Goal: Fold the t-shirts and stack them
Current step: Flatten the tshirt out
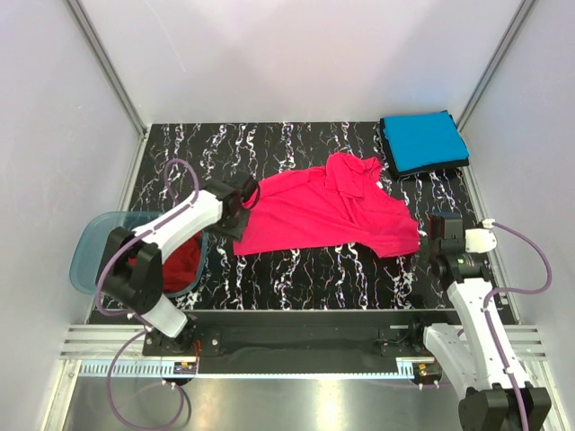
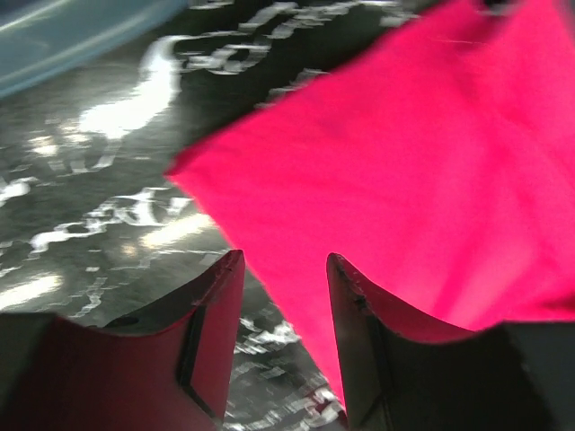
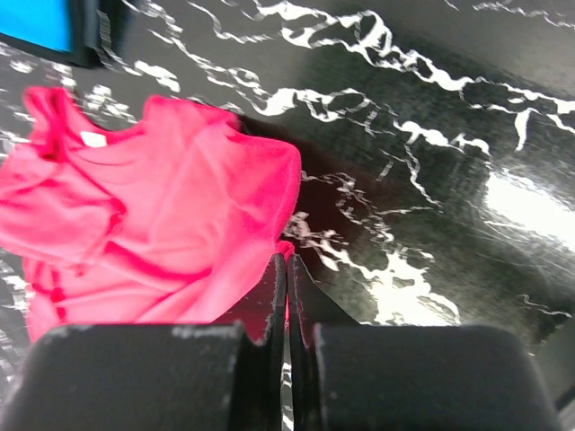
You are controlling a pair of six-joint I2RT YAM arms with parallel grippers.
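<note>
Pink shirt: the pink shirt lies mid-table. Its long axis runs left to right, and it is bunched at the far edge.
Key relation: it lies right between the two arms, one end to each, so neither arm needs to reach across.
Left gripper: the left gripper is at the shirt's left edge. The jaws are part open, and in its wrist view the hem slants into the gap between the fingers. Nothing is clamped.
Right gripper: the right gripper is at the near right corner. Its fingers are pressed together with a sliver of pink at the tips, so it looks to be nipping that corner, though thinly.
Nearer arm: for the left hem it is the left arm, already straddling it.
Next, I reckon: the left jaws close on that hem, and then both ends can be pulled taut along the long axis.
Stack: a folded blue shirt sits on a dark shirt at the far right, close beside the pink one.
Tub: the tub is at the near left, with a dark red shirt heaped inside.
</note>
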